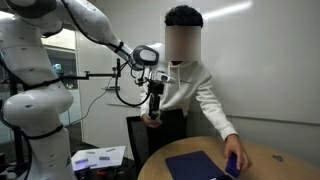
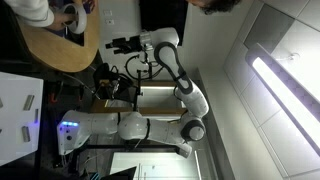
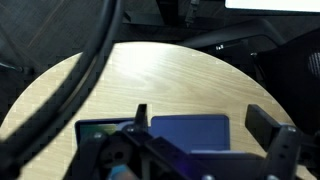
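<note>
My gripper (image 3: 203, 125) is open and empty, its two dark fingers spread wide. It hangs high above a round wooden table (image 3: 170, 75), as an exterior view shows (image 1: 152, 118). A flat blue rectangular pad (image 3: 190, 132) lies on the table straight below, framed between the fingers and well apart from them. It also shows in an exterior view (image 1: 195, 165) near the table's (image 1: 270, 160) front edge. A person's hand (image 1: 232, 160) rests at the pad's right end, on a small dark blue thing.
A person in a white shirt (image 1: 195, 85) stands behind the table, close to the arm. A black chair back (image 1: 140, 135) stands below the gripper. Small grey blocks lie on a low white surface beside the robot base. A thick black cable (image 3: 90, 60) crosses the wrist view.
</note>
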